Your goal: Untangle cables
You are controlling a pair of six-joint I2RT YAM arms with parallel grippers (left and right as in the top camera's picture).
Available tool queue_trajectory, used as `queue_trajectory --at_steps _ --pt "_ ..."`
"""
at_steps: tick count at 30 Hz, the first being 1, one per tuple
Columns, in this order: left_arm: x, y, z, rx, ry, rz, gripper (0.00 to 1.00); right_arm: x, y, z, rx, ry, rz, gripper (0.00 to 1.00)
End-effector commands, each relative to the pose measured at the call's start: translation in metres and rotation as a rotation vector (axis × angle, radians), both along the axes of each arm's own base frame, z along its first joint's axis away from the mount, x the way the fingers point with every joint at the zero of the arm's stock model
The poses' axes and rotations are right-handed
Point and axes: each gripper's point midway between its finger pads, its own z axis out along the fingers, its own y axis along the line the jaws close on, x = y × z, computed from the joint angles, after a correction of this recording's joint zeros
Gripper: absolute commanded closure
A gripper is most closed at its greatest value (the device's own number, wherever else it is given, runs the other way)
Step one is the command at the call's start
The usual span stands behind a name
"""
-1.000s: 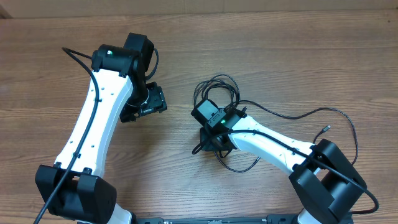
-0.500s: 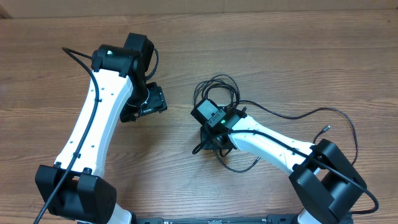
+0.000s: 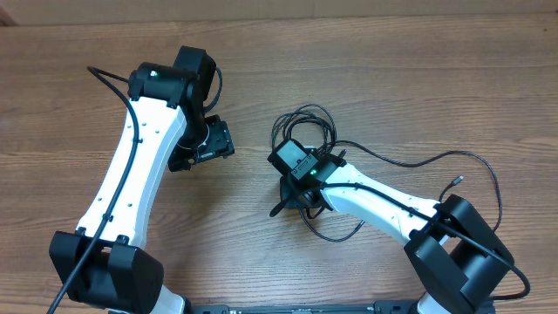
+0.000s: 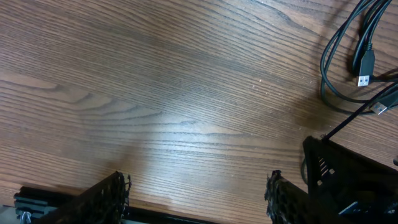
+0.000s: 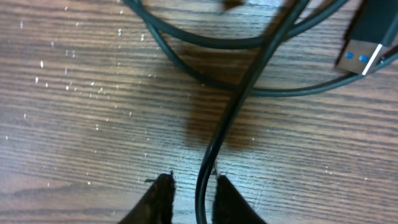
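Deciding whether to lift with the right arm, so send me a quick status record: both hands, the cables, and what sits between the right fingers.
left hand: open, nothing between its fingers, over bare table beside the pile
right hand: low over the pile, one finger on each side of a single strand
right grip: not clamped yet
cables: looped, strands crossing
USB plug: blue insert, lying free on the table
advice: probably confirm the pinch before lifting
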Motion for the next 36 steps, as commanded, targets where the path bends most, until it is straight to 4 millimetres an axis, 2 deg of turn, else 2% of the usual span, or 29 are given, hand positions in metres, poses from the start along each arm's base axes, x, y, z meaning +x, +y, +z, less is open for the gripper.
queue_trajectory --at_steps 1,5,8,11,15,21,24,27,31,36 --pt "-0.001 0.001 -0.003 0.007 0.012 -0.010 0.26 0.001 -0.004 -0.004 -0.022 -0.007 -0.007 0.84" --pt "-0.001 0.001 -0.003 0.007 0.012 -0.010 0.26 0.001 -0.005 -0.004 -0.027 -0.009 -0.008 0.96" --pt "-0.001 0.001 -0.003 0.007 0.012 -0.010 0.26 0.002 -0.006 -0.002 -0.034 -0.011 -0.010 0.96" --pt "-0.001 0.001 -0.003 0.007 0.012 -0.010 0.26 0.005 -0.008 0.010 -0.050 -0.024 -0.016 0.96" --pt "0.000 0.000 -0.003 0.006 0.009 -0.010 0.26 0.017 -0.021 0.045 -0.098 -0.086 -0.043 0.96" --pt "0.000 0.000 -0.003 0.006 0.009 -0.010 0.26 0.039 -0.058 0.119 -0.143 -0.205 -0.137 0.96" --pt "0.000 0.000 -0.003 0.006 0.009 -0.010 0.26 0.052 -0.092 0.151 -0.161 -0.256 -0.230 0.96" --pt "0.000 0.000 -0.003 0.006 0.010 -0.010 0.26 0.064 -0.133 0.170 -0.189 -0.285 -0.327 0.96" --pt "-0.001 0.001 -0.003 0.007 0.012 -0.010 0.26 0.079 -0.193 0.174 -0.226 -0.279 -0.449 0.96" --pt "-0.001 0.001 -0.003 0.007 0.013 -0.011 0.26 0.091 -0.282 0.174 -0.255 -0.273 -0.708 0.96"
